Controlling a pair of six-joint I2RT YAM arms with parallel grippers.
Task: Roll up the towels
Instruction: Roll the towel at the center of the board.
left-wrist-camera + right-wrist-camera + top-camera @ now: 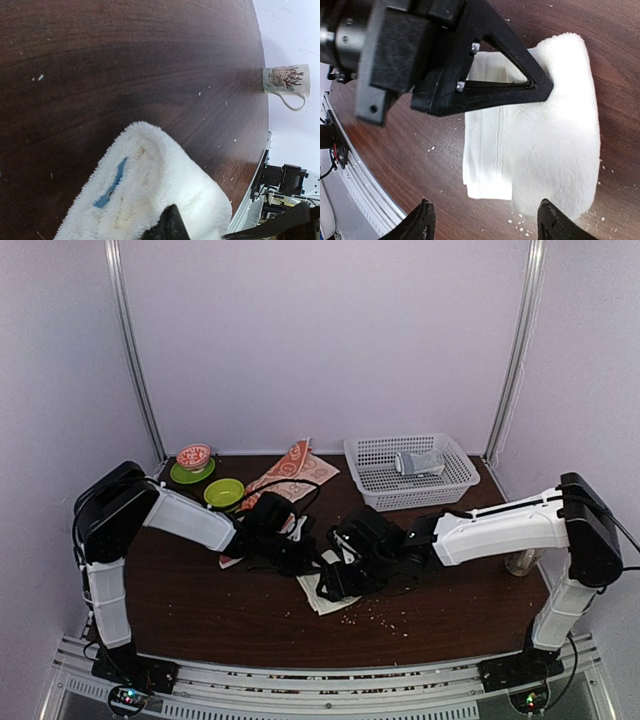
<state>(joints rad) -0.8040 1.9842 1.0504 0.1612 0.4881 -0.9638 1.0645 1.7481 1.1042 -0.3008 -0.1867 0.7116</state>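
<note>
The cream-white towel (328, 592) lies partly folded at the table's middle. In the left wrist view its fluffy fold (165, 185) is curled up and shows the small blue mark (111, 184). My left gripper (300, 558) is shut on this fold; one black fingertip (170, 226) presses into it and the other is hidden. In the right wrist view the towel (545, 130) lies folded over in a thick roll with the left gripper's finger (530, 82) on its far end. My right gripper (485, 222) is open and empty, its jaws spread over the towel's near end. The orange-red patterned towel (292, 472) lies behind, untouched.
A white basket (455, 480) at the back right holds a pale grey-blue cloth bundle (418, 462). A red bowl on a green plate (193, 462) and a green bowl (224, 492) stand at the back left. A patterned mug (286, 82) stands near the right edge. Crumbs lie near the towel.
</note>
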